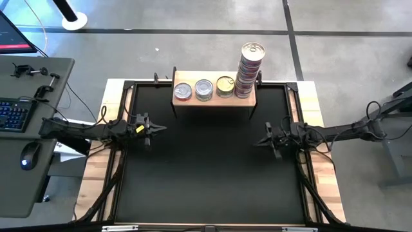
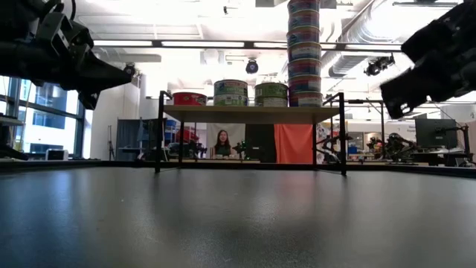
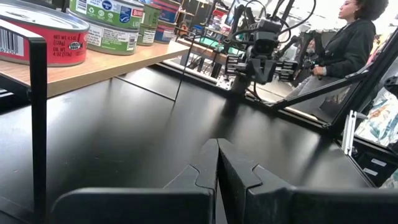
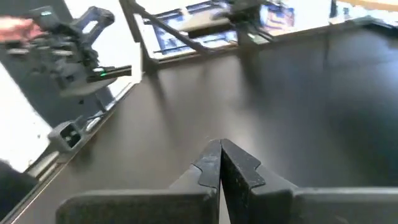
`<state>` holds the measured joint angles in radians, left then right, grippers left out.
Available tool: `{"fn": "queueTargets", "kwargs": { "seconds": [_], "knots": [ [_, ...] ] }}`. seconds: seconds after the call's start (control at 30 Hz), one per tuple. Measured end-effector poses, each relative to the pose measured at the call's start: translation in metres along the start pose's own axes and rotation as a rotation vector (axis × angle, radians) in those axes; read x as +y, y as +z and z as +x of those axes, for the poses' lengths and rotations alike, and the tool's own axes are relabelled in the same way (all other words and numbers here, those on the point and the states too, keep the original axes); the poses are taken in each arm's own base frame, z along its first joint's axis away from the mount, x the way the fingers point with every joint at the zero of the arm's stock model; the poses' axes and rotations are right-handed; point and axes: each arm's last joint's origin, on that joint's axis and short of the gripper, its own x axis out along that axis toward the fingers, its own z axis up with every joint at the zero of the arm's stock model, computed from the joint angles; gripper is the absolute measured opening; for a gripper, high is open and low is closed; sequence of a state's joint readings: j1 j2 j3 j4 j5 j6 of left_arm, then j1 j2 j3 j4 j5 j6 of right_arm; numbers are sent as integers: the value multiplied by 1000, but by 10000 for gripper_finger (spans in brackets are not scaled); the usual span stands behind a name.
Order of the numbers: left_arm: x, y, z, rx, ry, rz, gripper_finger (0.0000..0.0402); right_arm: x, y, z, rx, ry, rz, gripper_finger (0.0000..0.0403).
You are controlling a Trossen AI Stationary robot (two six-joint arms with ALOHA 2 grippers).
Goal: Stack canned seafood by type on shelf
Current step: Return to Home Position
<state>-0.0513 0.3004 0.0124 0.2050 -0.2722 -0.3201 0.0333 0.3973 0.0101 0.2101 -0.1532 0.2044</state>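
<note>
- The shelf [image 1: 214, 101] is standing at the far edge of the black bench [image 1: 206, 187], and all the seafood tins in view are sitting on its pale wood top.
- A single red-labelled tin [image 1: 183, 91] is sitting at the shelf's left end.
- Just beside it, towards the shelf's middle, a green-labelled pile [image 1: 204, 89] is rising higher. After it comes a gold-topped pile [image 1: 224, 86].
- A tall column of tins [image 1: 250, 64] is standing at the shelf's right end, far above the others.
- The left pincer [image 1: 159, 128] is hovering over the bench in front of the shelf's left end. Its fingers are pressed together and are holding nothing.
- The right pincer [image 1: 259, 143] is hovering in front of the shelf's right end, well apart from it. Its fingers are also pressed together and empty.
- A person [image 3: 348, 43] in dark clothes is sitting beyond the bench.
</note>
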Motion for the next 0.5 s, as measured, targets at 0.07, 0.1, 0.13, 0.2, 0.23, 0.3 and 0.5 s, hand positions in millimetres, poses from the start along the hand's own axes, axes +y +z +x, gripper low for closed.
{"fn": "queueTargets", "kwargs": {
  "seconds": [0.07,0.1,0.13,0.2,0.23,0.3,0.5],
  "knots": [
    [0,0,0,0,0,0,1,-2,-4,0,34,-63,35,0],
    [0,0,0,0,0,0,1,-4,-6,0,51,-91,52,0],
    [0,0,0,0,0,0,1,-4,-8,0,69,-109,63,0],
    [0,0,0,0,0,0,1,-5,-11,-1,96,-125,74,0],
    [0,0,0,0,0,1,1,-5,-13,-1,113,-129,78,0],
    [0,0,0,0,0,0,1,-6,-16,-1,141,-136,82,0],
    [0,0,-1,-3,-1,-1,1,-6,-18,-2,163,-135,82,0]
  ]
}}
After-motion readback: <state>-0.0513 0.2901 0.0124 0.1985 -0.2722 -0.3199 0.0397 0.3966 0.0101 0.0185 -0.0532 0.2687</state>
